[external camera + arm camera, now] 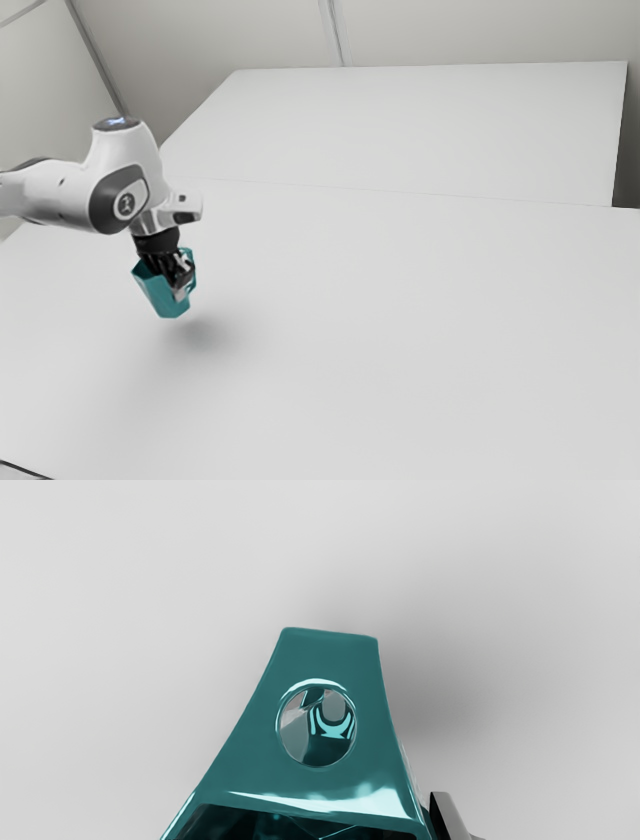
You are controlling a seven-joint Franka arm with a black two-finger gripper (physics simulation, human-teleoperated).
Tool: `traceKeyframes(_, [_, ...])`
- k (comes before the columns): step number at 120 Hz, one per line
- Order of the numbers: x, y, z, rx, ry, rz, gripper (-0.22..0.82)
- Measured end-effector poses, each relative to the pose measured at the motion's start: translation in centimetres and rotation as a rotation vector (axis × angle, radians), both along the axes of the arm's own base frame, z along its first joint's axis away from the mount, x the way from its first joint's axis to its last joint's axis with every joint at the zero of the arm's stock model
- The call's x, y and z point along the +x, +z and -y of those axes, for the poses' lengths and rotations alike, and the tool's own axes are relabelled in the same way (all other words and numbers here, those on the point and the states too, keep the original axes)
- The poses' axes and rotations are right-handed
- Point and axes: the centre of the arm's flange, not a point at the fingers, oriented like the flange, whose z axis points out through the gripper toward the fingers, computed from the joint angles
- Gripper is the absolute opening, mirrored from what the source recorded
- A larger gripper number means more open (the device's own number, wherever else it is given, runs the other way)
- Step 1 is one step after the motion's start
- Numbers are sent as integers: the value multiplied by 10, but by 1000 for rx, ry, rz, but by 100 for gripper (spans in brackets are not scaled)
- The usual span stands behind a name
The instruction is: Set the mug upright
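- Biggest thing here is the white table [420, 300], which takes up most of the exterior view, with a thin seam running across it in the upper half.
- Behind it there's a pale wall [480, 30] along the top of the frame.
- Next up, the white and dark grey arm [70, 195], coming in from the exterior view's left and bending down at the wrist, left of centre.
- Soft grey shadow [195, 335] on the table, just below the mug, in the lower left part of the frame.
- The teal mug [160, 295] is left of centre in the exterior view, up off the table. It's kinda tilted, mouth toward the upper left and base toward the lower right.
- Black gripper [180, 278] is right at the mug's rim, pointing down, and it's clamped on the mug, so yeah, the fingers have a grasp on it.
- In the wrist view one grey and black finger [452, 817] sits along the outside of the mug. Can't make out the other one there.
- Smallest bit: a round opening [316, 726] on the mug's side facing the wrist camera, shiny around the edge.
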Motion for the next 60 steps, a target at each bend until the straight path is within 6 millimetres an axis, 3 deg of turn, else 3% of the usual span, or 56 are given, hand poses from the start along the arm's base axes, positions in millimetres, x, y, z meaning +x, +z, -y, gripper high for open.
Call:
traceKeyframes(27, [-1,-10,18,24,16,25,-17])
traceKeyframes(60, [-6,-37,31,49,33,56,-17])
